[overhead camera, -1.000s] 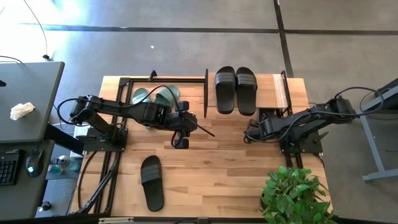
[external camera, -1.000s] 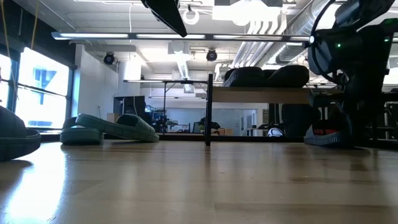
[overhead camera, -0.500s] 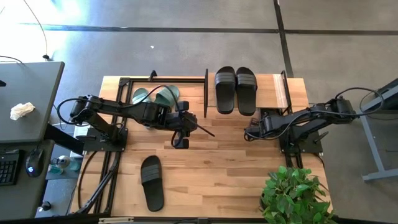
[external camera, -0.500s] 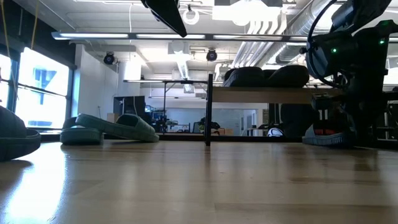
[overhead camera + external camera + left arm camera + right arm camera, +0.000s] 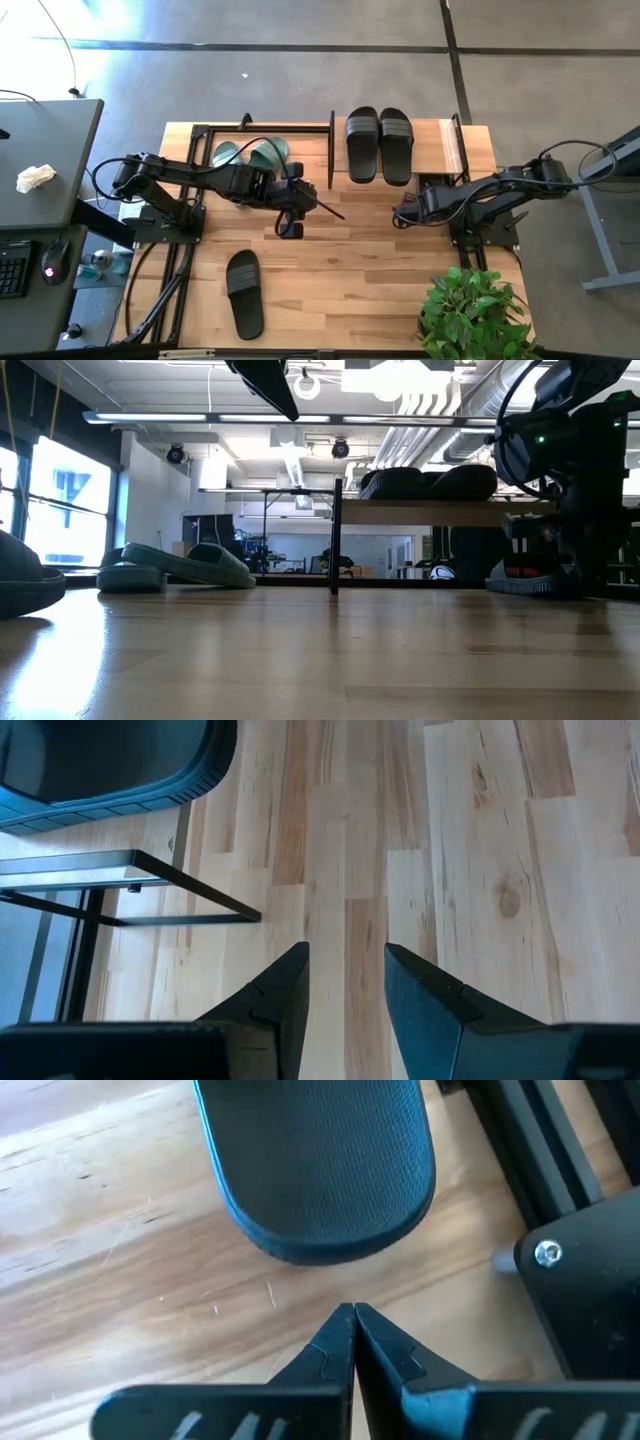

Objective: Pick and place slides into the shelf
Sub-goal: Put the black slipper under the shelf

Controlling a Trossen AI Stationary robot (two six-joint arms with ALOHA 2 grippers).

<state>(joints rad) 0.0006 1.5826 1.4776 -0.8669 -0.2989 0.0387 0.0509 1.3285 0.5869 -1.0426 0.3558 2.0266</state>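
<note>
Two black slides [image 5: 379, 145] sit side by side on the shelf [image 5: 440, 146] top board. The green pair [image 5: 250, 154] lies inside the black frame [image 5: 262, 128]. One black slide [image 5: 244, 292] lies alone on the table [image 5: 360, 280]. The left gripper [image 5: 346, 982] hangs over bare wood, fingers a little apart, holding nothing. The right gripper [image 5: 353, 1328] is pinched together, just beside what looks like another dark slide [image 5: 318, 1170]

Bright, even light throughout. In the low view ceiling strip lights [image 5: 300, 418] and a window [image 5: 60, 500] glare, sheening the blurred near tabletop [image 5: 320, 660]; shadows stay soft.
</note>
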